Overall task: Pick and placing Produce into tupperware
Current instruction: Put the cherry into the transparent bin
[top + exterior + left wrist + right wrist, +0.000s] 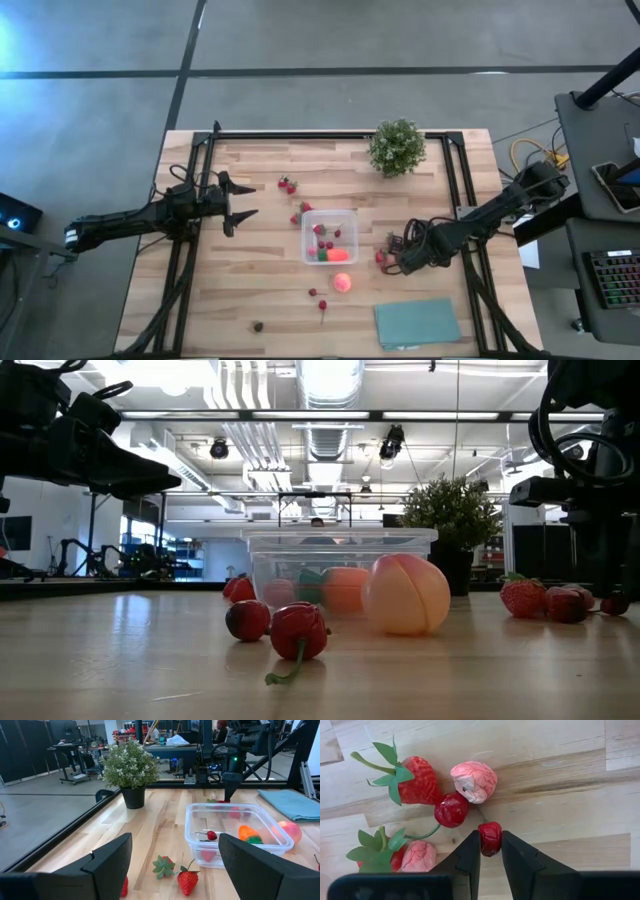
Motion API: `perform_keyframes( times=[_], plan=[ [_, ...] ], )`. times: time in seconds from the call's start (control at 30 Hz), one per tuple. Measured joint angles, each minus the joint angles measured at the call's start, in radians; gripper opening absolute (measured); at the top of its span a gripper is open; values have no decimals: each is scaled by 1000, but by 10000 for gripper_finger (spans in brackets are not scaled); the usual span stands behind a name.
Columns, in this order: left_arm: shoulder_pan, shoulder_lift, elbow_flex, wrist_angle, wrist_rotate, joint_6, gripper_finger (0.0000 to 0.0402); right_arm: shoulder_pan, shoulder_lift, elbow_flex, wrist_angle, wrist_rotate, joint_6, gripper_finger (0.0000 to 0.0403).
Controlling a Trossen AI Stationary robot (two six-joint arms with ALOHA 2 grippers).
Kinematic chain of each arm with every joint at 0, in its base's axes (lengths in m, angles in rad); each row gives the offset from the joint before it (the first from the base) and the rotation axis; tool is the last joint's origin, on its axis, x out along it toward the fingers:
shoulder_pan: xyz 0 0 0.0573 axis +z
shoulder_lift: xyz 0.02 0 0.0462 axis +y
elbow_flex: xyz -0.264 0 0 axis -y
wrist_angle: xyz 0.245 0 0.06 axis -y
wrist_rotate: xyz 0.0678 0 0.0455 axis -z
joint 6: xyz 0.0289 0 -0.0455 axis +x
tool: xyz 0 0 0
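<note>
Right now the right gripper [490,851] is pinching a small glossy red cherry [490,838] between its dark fingers, down on the wood table [260,290] right of the clear square plastic container [329,237]; bumpy strawberries [418,780] and a wrinkled pink piece [474,780] are lying just beside; a smooth peach [342,282] is sitting near the container; the left gripper [238,204] is hovering left of it, jaws spread.
</note>
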Motion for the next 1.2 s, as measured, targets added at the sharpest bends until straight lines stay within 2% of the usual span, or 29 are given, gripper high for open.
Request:
perform_keyframes(
  times=[0.37,0.77,1.03,1.2],
  plan=[
    [0,0,0,0,0,0,283,0,-2,20,-2,9,-16,64],
    [0,0,0,0,0,0,283,0,-4,129,-13,94,-80,63],
    [0,0,0,0,0,0,283,-18,5,299,59,228,-309,63],
    [0,0,0,0,0,0,283,-86,83,436,134,234,-505,63]
  ],
)
